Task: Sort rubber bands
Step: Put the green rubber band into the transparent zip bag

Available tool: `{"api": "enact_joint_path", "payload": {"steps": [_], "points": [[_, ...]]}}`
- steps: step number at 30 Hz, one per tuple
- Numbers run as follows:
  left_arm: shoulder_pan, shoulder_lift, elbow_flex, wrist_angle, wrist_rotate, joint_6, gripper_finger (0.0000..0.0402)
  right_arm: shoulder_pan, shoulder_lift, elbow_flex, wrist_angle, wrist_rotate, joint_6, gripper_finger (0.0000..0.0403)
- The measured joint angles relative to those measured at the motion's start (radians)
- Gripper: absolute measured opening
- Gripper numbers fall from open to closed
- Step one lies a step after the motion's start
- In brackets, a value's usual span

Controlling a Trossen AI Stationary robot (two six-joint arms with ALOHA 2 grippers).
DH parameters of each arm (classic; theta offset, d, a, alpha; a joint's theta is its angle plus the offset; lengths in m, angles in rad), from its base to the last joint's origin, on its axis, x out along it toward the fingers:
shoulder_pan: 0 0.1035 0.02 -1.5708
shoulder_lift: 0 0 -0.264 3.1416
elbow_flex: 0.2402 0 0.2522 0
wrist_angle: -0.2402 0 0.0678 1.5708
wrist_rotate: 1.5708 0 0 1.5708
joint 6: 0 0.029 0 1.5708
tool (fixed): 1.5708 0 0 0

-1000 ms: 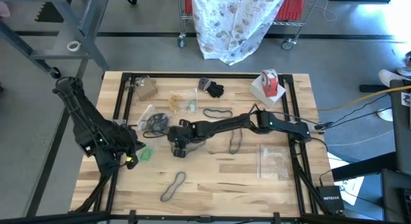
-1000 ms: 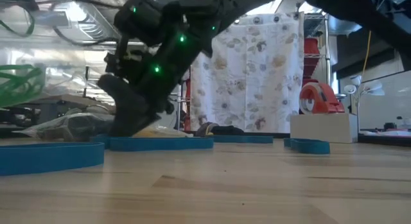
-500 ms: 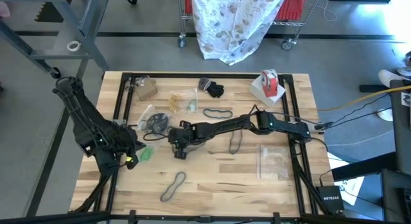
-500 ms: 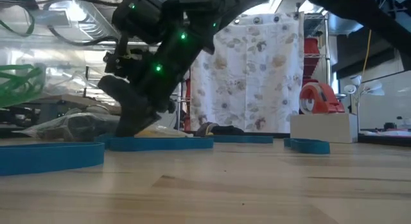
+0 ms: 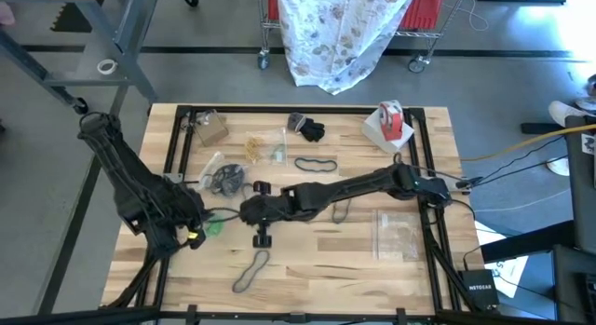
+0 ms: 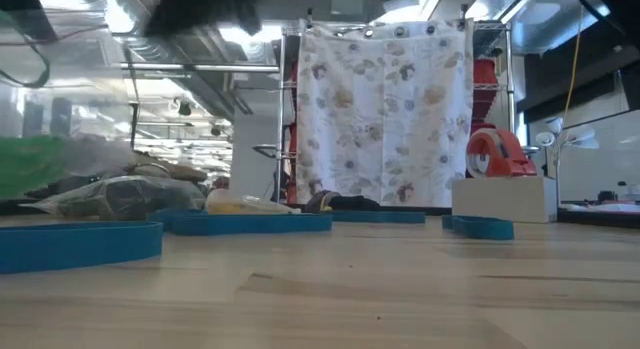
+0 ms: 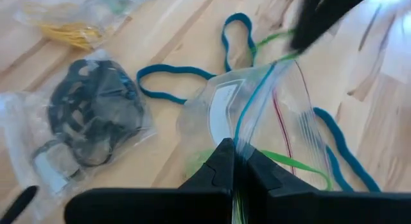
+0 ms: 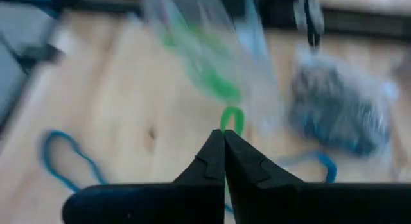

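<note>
My left gripper (image 5: 194, 234) is near the table's left edge, shut on a clear zip bag (image 7: 257, 115) that has green rubber bands (image 5: 213, 226) inside. My right gripper (image 5: 240, 213) reaches across the table to just beside that bag. It is shut on one green rubber band (image 8: 232, 118), in front of the bag's mouth (image 8: 205, 51). Loose teal rubber bands lie flat on the wood (image 5: 317, 164), (image 5: 343, 207), (image 5: 250, 270). A filled bag of black bands (image 5: 223, 180) lies beyond the grippers. My left gripper pinches the clear bag's zip edge (image 7: 239, 142) between its two fingers. The bag stands up from the fingers with its mouth agape, and its lower part hangs above the table. My right gripper pinches the green band's loop (image 8: 230, 124) at its fingertips. The band is lifted clear and sticks out ahead of the fingers toward the bag.
Along the far side lie a bag of tan bands (image 5: 256, 146), other small bags (image 5: 210, 128), a dark bundle (image 5: 308, 128) and the red-and-white tape roll (image 5: 391, 120). An empty clear bag (image 5: 397, 234) lies on the right. The near middle of the table is bare wood.
My right gripper has risen from the table, out of the low view, and moved toward the table's left edge to the bag held by my left gripper, carrying a green band.
</note>
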Motion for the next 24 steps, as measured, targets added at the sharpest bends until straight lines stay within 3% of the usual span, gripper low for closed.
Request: {"api": "enact_joint_path", "payload": {"steps": [11,18,24], "points": [[0.041,0.049,-0.030,0.167,-0.048,0.051,0.0000,0.058,-0.002,0.039,0.230,-0.096,-0.308,0.0001],[0.080,0.074,-0.030,0.369,-0.051,0.223,0.0000,0.035,-0.002,0.038,0.240,-0.096,-0.331,0.0001],[0.089,0.074,-0.030,0.359,-0.052,0.237,0.0000,0.036,-0.002,0.027,0.192,-0.102,-0.311,0.0001]]}}
